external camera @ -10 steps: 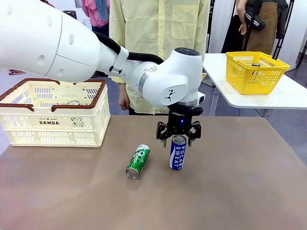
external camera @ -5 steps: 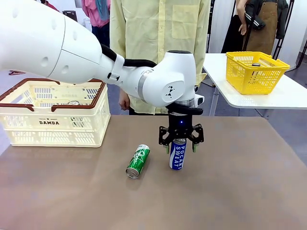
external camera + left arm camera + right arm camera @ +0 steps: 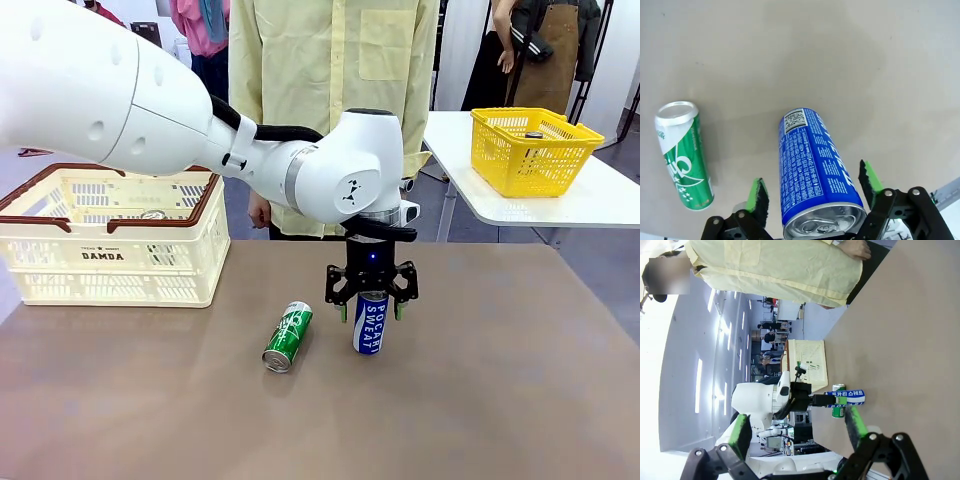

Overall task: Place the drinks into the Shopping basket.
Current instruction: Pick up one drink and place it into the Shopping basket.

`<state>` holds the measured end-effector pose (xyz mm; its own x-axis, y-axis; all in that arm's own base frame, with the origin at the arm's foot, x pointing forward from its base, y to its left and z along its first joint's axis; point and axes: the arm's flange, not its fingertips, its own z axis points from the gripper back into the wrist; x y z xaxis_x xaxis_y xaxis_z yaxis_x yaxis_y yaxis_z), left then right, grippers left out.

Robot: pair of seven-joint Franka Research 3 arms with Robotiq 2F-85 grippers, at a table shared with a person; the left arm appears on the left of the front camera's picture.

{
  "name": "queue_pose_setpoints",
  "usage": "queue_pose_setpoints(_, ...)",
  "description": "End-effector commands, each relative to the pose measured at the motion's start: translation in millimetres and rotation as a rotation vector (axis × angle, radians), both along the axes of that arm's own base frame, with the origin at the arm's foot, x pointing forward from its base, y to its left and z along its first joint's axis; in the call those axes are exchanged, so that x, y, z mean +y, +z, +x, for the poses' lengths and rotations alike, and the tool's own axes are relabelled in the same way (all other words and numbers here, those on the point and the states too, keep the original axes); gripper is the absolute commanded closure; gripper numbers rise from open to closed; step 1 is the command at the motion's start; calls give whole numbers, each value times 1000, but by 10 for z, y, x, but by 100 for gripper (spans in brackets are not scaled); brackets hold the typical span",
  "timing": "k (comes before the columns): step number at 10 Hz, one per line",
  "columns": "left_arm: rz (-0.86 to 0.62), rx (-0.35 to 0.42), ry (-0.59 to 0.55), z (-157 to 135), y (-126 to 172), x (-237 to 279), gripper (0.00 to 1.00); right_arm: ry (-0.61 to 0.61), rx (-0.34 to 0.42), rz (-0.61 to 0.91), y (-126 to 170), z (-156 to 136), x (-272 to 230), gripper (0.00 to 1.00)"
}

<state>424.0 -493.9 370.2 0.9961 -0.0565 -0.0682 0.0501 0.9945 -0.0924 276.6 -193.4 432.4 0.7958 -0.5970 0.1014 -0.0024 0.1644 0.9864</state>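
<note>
Left tool [image 3: 370,312] straddling the upright blue Pocari Sweat can [image 3: 368,325] with jaws spread, mid-bench [image 3: 500,380], green can [image 3: 288,336] lying just left, DAMDA Shopping basket [image 3: 110,258] sitting far left, right tool [image 3: 797,426] hanging open, empty.

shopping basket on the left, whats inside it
One silver can top shows just past the shopping basket front rim. The can's body and the basket floor are hidden behind the front wall.

Shopping basket [image 3: 60,272] in the far left corner of the surface [image 3: 500,390], everything else around the middle

The standing can [image 3: 369,325] is mid-surface, with the tipped-over can [image 3: 288,336] just left of it, not touching. The left claw [image 3: 370,311] straddles the standing can's top. A third can [image 3: 153,214] sits inside the basket.
</note>
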Motion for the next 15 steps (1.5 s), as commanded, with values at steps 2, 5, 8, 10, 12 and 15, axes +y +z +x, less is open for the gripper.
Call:
queue_pose_setpoints(2,16,-18,-12,9,-43,-27,100,-6,-29,6,25,38,-6,0)
queue_pose_setpoints(5,12,-38,-7,-9,-28,-17,100,-6,-29,6,25,38,-6,0)
queue_pose_setpoints(8,-6,-98,-1,-65,224,73,100,-6,-29,6,25,38,-6,0)
queue_pose_setpoints(10,-33,-106,-157,-345,1237,365,100,-6,-29,6,25,38,-6,0)
queue_pose_setpoints(12,-5,-45,-262,-497,2033,671,100,-6,-29,6,25,38,-6,0)
queue_pose_setpoints(15,-59,-106,-54,-487,2159,885,100,-6,-29,6,25,38,-6,0)
